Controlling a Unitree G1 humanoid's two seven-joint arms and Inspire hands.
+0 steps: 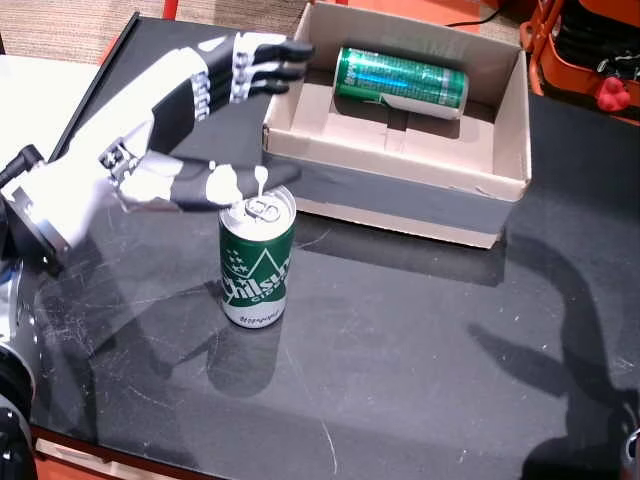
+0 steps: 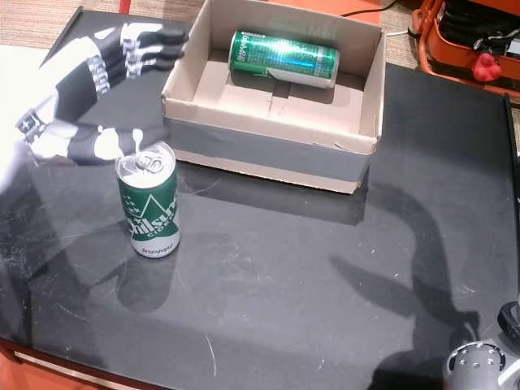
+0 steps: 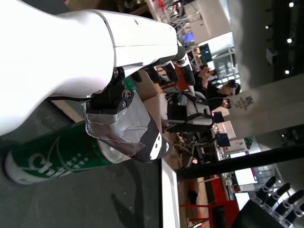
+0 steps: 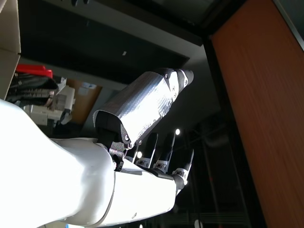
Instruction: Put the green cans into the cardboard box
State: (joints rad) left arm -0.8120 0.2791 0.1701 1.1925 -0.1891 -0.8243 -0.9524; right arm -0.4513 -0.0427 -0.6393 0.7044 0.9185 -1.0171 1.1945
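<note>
Right now one green can [image 1: 257, 258] stands upright on the black table [image 1: 420, 350], long axis vertical, pull-tab top facing up, printed side toward the cam. It sits just in front of the cardboard box [image 1: 400, 195], near the box's left front corner but apart from it. A second green can [image 1: 400, 79] lies on its side inside the box, long axis running left-right along the back wall, approx. parallel to it; both head views show this.

Left hand [image 1: 195, 125] is beside the standing can on its left and rear side, fingers [image 1: 262, 63] stretched out and apart toward the box's left wall, thumb [image 1: 215, 188] by the can's rim. Nothing is gripped; the hand is spread. Can't tell if the thumb touches the rim. In the left wrist view the can [image 3: 52, 159] shows under the taped thumb [image 3: 124, 127], w/ people and desks in the room beyond.

Right hand [image 4: 142, 142] shows best in the right wrist view: fingers extended and spread, holding nothing.

Box front wall stands between the upright can and the box floor. An orange case [image 1: 590, 55] w/ a red knob [image 1: 612, 93] sits beyond the table's far right corner.
</note>
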